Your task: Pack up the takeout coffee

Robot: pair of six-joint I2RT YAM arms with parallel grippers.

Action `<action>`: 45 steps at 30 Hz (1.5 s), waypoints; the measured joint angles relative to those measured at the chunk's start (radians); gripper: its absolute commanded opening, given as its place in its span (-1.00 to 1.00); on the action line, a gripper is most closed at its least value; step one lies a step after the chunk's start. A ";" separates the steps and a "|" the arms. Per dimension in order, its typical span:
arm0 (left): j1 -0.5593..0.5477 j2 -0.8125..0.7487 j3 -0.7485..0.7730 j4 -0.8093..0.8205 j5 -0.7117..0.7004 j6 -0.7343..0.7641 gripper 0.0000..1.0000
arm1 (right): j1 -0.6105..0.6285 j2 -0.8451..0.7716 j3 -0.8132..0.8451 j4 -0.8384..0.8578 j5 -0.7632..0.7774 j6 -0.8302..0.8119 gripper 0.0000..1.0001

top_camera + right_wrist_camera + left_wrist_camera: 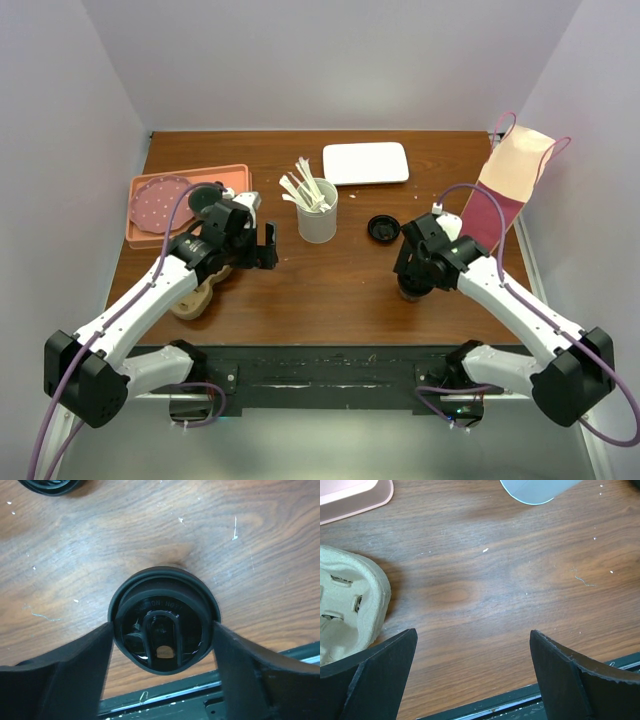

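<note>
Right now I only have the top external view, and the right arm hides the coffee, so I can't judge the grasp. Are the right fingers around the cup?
Observer: Yes. The right wrist view shows the right gripper straddling the takeout coffee, a finger close against each side of its black lid; whether they press I cannot tell.
Operator: Is that lid on?
Observer: Yes, it sits on the cup, sip hole toward the near edge of the table.
Operator: And the other arm?
Observer: The left gripper is open over bare wood, nothing between its fingers, the pulp cup carrier beside one finger.
</note>
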 measured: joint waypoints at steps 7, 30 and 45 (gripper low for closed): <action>0.000 0.007 0.019 -0.015 -0.005 -0.001 1.00 | 0.000 0.039 0.127 -0.109 0.030 0.014 0.77; -0.034 0.042 0.276 -0.077 0.102 -0.093 0.98 | -0.484 0.510 1.027 -0.182 0.144 -0.433 -0.04; -0.034 -0.014 0.246 -0.073 0.102 -0.122 0.96 | -0.608 0.650 1.035 -0.138 -0.010 -0.532 -0.69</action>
